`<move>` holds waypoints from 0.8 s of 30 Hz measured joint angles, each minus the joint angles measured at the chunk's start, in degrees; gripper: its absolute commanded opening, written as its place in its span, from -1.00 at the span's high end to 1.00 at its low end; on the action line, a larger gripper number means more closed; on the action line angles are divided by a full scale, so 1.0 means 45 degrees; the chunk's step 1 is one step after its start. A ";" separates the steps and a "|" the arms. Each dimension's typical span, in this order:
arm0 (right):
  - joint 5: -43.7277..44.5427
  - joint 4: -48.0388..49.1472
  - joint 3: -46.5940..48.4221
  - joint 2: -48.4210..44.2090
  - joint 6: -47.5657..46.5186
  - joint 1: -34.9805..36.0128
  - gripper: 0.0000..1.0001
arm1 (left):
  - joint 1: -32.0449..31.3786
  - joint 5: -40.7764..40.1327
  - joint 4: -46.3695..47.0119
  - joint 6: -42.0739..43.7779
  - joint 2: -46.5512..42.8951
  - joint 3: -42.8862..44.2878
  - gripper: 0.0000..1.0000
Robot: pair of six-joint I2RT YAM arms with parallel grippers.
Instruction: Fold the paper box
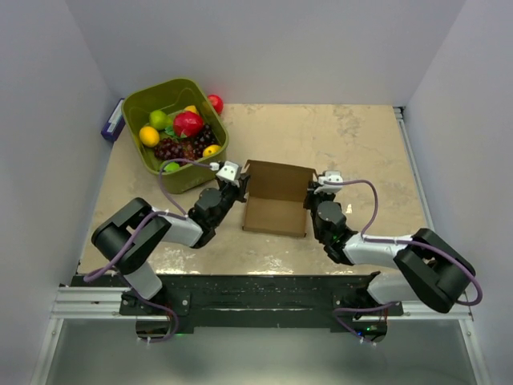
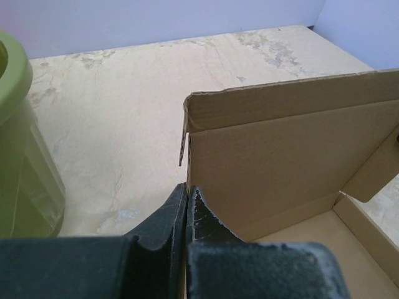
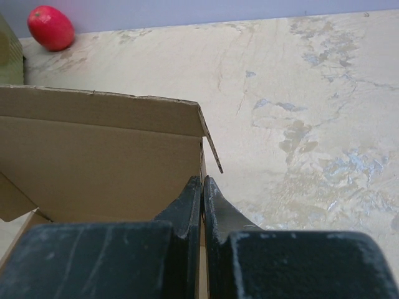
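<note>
Clamping one paper box [image 1: 276, 210] by its walls: left pincer [image 2: 187, 202]; right pincer [image 3: 203, 192]; two, clenched.

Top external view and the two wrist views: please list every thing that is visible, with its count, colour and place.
paper box: one, brown, centre of table, back wall upright.
bin: one, olive green, far left of table.
fruits in the bin: several, yellow, green, red, dark purple.
loose fruit: one, red, on table behind the bin.
small object: one, blue and white, left of the bin.
table: one, beige marbled, under everything.
left gripper: one, black, shut on the box's left edge.
right gripper: one, black, shut on the box's right edge.
</note>
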 measured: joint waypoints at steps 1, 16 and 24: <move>0.0117 0.0073 -0.0058 -0.0034 0.0005 0.0092 1.00 | -0.0087 -0.0170 0.0151 -0.0058 0.0010 -0.0092 1.00; 0.2157 0.0185 -0.1039 -0.0850 0.0607 0.1307 1.00 | -0.1758 -0.2171 0.1661 -0.0850 0.0068 -0.1239 1.00; 0.2822 -0.1127 -0.1545 -0.2123 0.1632 0.1923 1.00 | -0.2497 -0.3065 0.1826 -0.1292 0.0087 -0.1472 1.00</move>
